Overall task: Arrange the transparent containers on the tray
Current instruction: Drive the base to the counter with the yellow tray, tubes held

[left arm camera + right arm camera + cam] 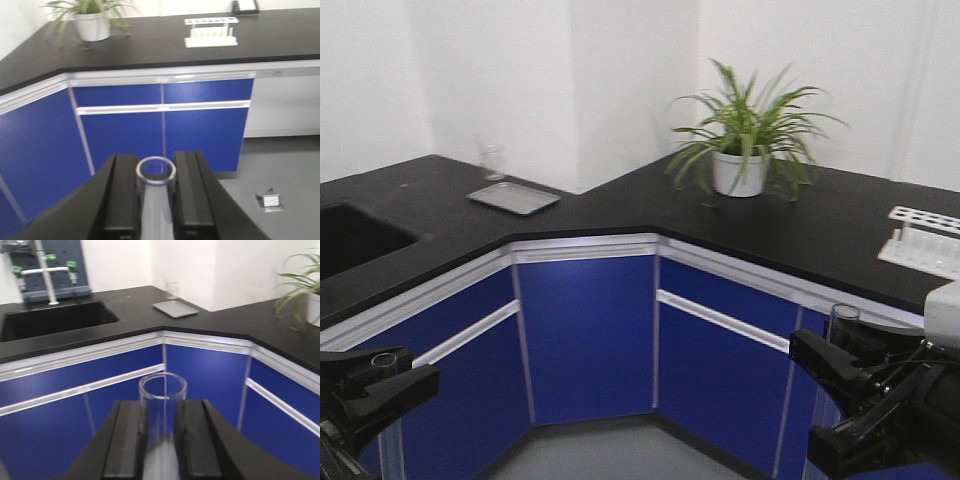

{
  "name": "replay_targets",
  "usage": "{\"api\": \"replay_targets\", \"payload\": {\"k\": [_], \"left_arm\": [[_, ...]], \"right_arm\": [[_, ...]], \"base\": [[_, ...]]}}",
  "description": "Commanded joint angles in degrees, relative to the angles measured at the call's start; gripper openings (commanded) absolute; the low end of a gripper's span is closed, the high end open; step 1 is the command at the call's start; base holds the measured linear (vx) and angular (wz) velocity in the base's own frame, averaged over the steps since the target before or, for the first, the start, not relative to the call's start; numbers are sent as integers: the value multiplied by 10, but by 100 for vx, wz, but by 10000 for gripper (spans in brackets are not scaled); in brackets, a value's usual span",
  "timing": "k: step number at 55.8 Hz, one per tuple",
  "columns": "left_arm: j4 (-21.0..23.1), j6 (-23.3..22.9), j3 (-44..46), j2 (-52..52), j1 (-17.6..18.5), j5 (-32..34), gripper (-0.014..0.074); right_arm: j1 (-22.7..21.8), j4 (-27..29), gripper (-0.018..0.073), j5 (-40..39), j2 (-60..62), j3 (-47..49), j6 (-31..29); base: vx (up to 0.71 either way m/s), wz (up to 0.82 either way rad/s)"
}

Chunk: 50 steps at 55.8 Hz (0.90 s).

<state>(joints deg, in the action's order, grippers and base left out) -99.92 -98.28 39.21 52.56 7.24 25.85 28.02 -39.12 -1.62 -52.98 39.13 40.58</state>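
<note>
One test tube (pixel 156 205) stood upright, clamped between the closed jaws of the left gripper (pixel 156 159). The other test tube (pixel 163 427) was pinched likewise in the right gripper (pixel 161 405). Both hung out beyond the counter's (pixel 620 205) front edge. This looked like the carrying step; the next move called for finding the yellow tray, which no view showed. The tube bottoms were hidden.

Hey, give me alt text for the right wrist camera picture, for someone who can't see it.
The right claw grips a clear glass tube, open end up, between its two black fingers. Beyond it runs a black countertop over blue cabinets, with a sink at left, a grey tray near the corner and a plant at the right edge.
</note>
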Motion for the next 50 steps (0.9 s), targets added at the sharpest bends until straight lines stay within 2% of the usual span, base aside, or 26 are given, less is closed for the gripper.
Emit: {"api": "replay_targets", "payload": {"k": [1,50], "left_arm": [[25,-5,15,-4,2,-10,0],[25,-5,15,-4,2,-10,0]], "right_arm": [[0,-4,-11,-37,7,19,-3],[0,-4,-11,-37,7,19,-3]], "base": [[-31,47],[-20,52]]}}
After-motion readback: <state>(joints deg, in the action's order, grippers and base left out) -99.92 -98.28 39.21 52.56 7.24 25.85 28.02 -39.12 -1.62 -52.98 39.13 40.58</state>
